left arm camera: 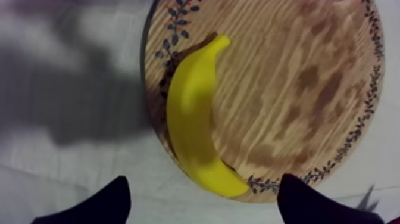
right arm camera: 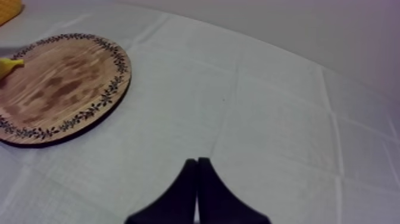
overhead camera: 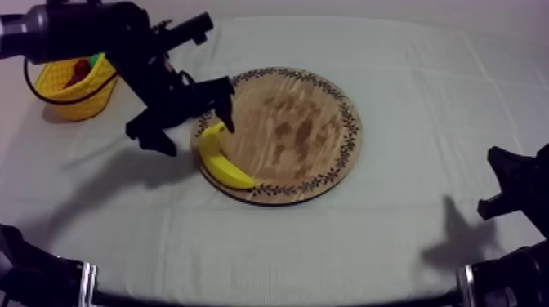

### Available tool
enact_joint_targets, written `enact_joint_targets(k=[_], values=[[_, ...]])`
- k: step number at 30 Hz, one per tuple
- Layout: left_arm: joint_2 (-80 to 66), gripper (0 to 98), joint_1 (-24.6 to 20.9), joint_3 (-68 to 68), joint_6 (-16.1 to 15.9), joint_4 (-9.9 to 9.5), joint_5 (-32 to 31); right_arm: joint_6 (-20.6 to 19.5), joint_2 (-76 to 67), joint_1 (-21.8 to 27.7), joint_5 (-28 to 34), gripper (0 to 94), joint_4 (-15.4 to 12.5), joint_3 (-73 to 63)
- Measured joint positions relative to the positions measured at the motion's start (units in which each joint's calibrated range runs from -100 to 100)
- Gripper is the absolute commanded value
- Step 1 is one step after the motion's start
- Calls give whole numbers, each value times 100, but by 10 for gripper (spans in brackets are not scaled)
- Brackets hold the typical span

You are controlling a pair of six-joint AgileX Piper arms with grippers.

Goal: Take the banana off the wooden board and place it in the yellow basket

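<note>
Wide open, left pincer (left arm camera: 203, 183) hovered over the banana (left arm camera: 193, 119) at the board's (left arm camera: 297, 89) 8 o'clock rim; best to descend straight, straddle its middle, then close firmly before lifting toward the basket (overhead camera: 78, 91).

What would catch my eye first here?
The bright yellow banana lies along the left rim of the round wooden board in the middle of the table, and the left hand hangs open right above it. A yellow basket stands at the far left, a small red fruit inside.
</note>
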Motion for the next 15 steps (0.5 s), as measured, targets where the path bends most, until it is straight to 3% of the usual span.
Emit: enact_joint_targets(k=[8,15], values=[[866,875,43,-261,-315,210,-149,0,0,0,0,2,0,0],[1375,761,124,-401,-380,221,-159,0,0,0,0,2,0,0]])
